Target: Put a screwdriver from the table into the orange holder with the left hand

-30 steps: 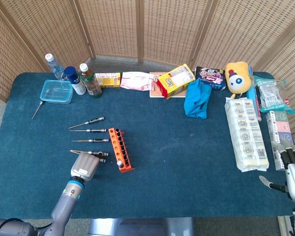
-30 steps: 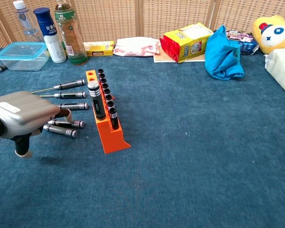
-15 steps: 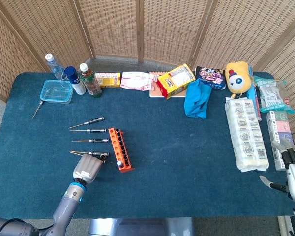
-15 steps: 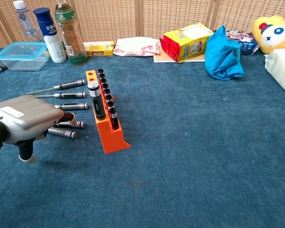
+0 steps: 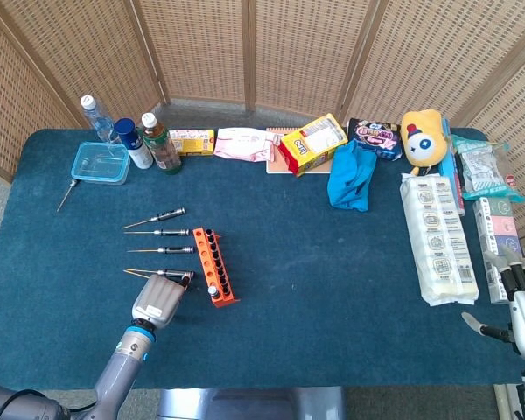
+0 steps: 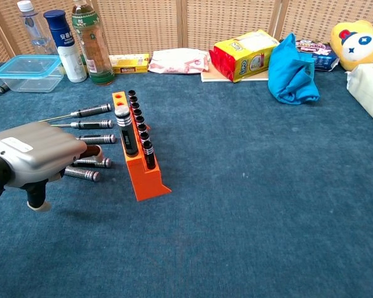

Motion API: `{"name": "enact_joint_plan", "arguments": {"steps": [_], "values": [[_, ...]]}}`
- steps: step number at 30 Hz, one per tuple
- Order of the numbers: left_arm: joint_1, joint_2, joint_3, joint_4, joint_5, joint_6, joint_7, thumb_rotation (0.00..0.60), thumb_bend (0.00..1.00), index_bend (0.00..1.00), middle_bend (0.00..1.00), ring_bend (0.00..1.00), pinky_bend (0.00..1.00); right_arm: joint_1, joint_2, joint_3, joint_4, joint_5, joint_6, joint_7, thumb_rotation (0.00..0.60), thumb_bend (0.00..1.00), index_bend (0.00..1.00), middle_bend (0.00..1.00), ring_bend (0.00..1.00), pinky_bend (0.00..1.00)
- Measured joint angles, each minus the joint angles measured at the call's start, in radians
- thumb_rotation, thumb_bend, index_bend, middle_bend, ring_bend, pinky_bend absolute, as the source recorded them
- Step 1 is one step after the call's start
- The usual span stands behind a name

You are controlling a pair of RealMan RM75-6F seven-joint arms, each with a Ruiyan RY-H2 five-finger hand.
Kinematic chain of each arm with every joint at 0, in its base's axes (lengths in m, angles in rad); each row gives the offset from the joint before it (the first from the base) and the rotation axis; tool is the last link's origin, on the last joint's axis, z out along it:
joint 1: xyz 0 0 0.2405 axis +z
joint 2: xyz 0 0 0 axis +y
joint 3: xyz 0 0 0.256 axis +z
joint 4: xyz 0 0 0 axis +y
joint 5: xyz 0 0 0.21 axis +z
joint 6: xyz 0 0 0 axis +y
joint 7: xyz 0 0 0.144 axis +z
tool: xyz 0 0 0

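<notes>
Screened lab table (image 5: 332,262), assorted props

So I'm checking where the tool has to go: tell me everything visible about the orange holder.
The orange holder is a long, narrow, plastic-looking block with a sloped foot, standing upright on the blue table. Black-handled screwdrivers fill one of its two rows of holes; two far-end holes look empty. The left hand sits beside it, apart.

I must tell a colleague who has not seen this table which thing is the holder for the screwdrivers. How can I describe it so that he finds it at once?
Start at the left half of the blue table, in front of the bottles. Beside the row of loose screwdrivers, near the left hand, stands the orange holder, a narrow sloped rack. It is the only orange thing there, with black handles standing in its two lines of holes.
</notes>
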Motion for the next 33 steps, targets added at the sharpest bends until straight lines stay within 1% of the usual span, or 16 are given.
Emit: {"name": "enact_joint_plan", "arguments": {"steps": [5, 15, 22, 27, 33], "values": [[-0.007, -0.003, 0.002, 0.014, 0.007, -0.023, -0.020, 0.600, 0.16, 0.17, 1.00, 1.00, 0.98, 0.000, 0.001, 0.001, 0.001, 0.001, 0.000, 0.003, 0.600, 0.09, 0.13, 0.04, 0.05, 0.01], [-0.014, -0.007, 0.015, 0.016, 0.005, -0.033, -0.029, 0.600, 0.16, 0.17, 1.00, 1.00, 0.98, 0.000, 0.001, 0.002, 0.002, 0.002, 0.000, 0.005, 0.600, 0.09, 0.13, 0.04, 0.05, 0.01], [-0.009, 0.005, 0.029, -0.001, -0.006, -0.029, -0.042, 0.600, 0.16, 0.17, 1.00, 1.00, 0.98, 0.000, 0.002, 0.000, 0.001, 0.001, -0.002, 0.008, 0.600, 0.09, 0.13, 0.04, 0.05, 0.01], [-0.007, 0.011, 0.032, 0.006, -0.019, -0.028, -0.049, 0.600, 0.16, 0.17, 1.00, 1.00, 0.98, 0.000, 0.002, -0.001, 0.000, 0.000, -0.002, 0.006, 0.600, 0.09, 0.13, 0.04, 0.05, 0.01], [-0.002, 0.033, 0.037, -0.001, -0.021, -0.040, -0.082, 0.600, 0.16, 0.17, 1.00, 1.00, 0.98, 0.001, 0.002, 0.000, 0.000, 0.002, -0.005, 0.005, 0.600, 0.09, 0.13, 0.04, 0.05, 0.01]]}}
